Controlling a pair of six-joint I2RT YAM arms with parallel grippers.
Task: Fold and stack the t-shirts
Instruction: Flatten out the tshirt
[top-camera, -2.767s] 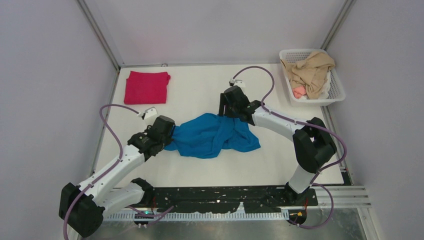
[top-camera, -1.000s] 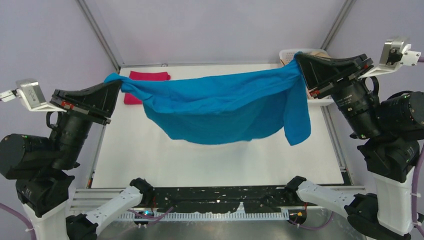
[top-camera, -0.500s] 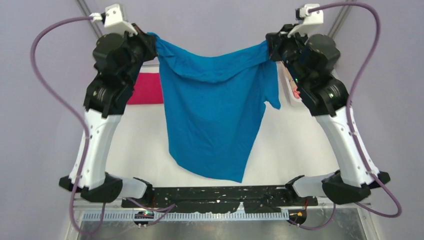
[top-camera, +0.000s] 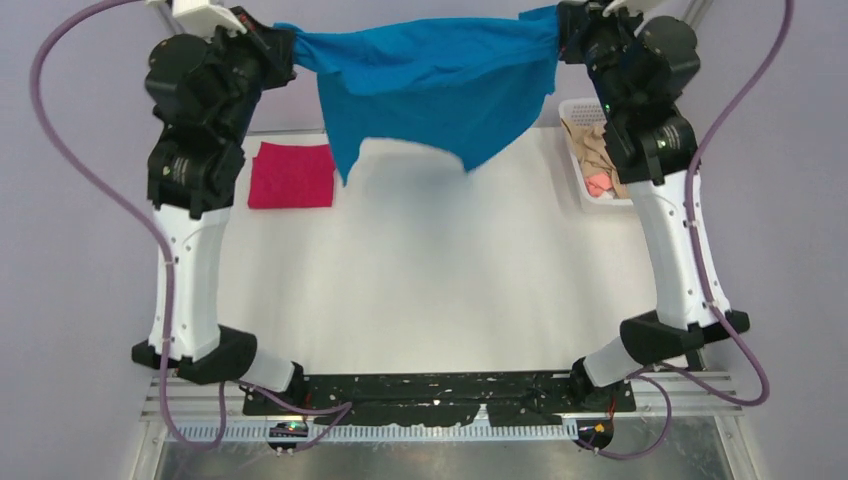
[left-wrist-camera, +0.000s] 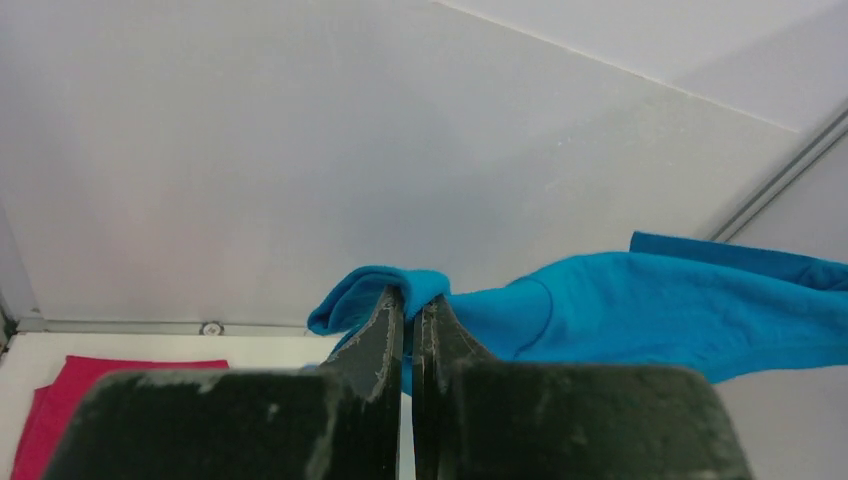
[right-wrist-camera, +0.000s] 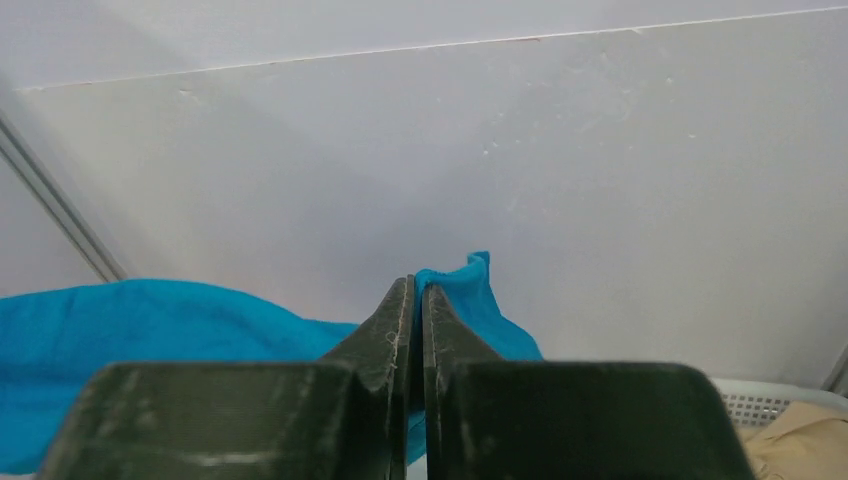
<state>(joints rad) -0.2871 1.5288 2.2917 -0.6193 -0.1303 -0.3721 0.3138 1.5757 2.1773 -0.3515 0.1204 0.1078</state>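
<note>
The bright blue soft cloth t-shirt (top-camera: 430, 80) hangs in the air above the far edge of the white surface (top-camera: 430, 290), stretched between both arms. The left hand (top-camera: 283, 45) is clamped on one bunched corner of it, fingers pressed together with cloth between them. The right hand (top-camera: 558, 25) pinches the opposite corner the same way. The shirt's loose lower part droops to a point, clear of the surface. The crimson folded cloth t-shirt (top-camera: 292, 175) lies flat near the far left corner. A white plastic basket (top-camera: 574, 104) holding beige cloth (top-camera: 588, 150) sits at the far right corner.
</note>
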